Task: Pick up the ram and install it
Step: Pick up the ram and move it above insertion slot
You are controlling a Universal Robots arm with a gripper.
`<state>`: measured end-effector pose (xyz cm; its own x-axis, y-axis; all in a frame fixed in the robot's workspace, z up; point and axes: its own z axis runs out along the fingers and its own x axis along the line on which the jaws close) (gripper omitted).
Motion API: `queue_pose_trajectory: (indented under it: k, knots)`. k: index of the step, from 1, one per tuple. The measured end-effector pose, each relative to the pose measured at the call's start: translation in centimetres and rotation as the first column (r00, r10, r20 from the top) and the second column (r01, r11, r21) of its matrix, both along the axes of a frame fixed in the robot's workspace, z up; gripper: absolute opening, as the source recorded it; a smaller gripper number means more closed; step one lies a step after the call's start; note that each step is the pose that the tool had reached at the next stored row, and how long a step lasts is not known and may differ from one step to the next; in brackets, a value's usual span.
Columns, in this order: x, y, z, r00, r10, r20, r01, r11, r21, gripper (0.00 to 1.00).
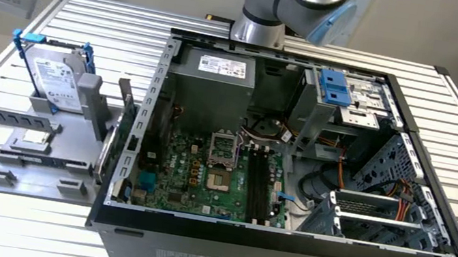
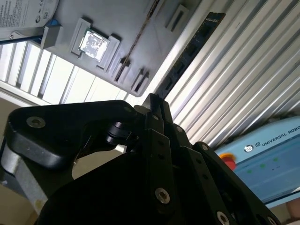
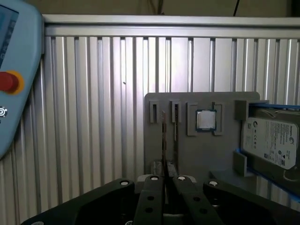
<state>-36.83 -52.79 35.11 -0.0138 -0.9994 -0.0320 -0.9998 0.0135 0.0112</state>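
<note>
Black-fingered, the gripper (image 3: 165, 177) is clamped shut on one end of the ram (image 2: 187, 56), which juts straight out from it over the grey fixture tray (image 3: 201, 154), apparently clear of the tray's slots (image 3: 153, 112). Gripping the end probably leaves the stick's long edges free. The processor chip (image 3: 206, 120) and the hard drive (image 3: 269, 140) sit in the tray alongside.

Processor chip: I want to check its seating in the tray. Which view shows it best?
First wrist view: the processor chip faces the camera squarely. Second wrist view shows it oblique, with glare; exterior view, small.
</note>
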Motion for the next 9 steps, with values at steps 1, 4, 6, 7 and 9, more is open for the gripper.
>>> queue_pose_trajectory:
  k: [1, 4, 6, 7, 9]
  knots:
    - [0.00, 0.00, 0.12, 1.0000, 0.000, 0.0000, 0.000, 1.0000, 0.0000, 0.00]
    - [0.00, 0.00, 0.47, 1.0000, 0.000, 0.0002, 0.000, 1.0000, 0.0000, 0.00]
    - [-0.01, 0.01, 0.75, 1.0000, 0.000, 0.0006, 0.000, 1.0000, 0.0000, 0.00]
    - [-0.01, 0.01, 0.92, 1.0000, 0.000, 0.0011, 0.000, 1.0000, -0.0001, 0.00]
    - [0.00, 0.00, 1.22, 1.0000, 0.002, 0.0029, -0.002, 1.0000, 0.0000, 0.00]
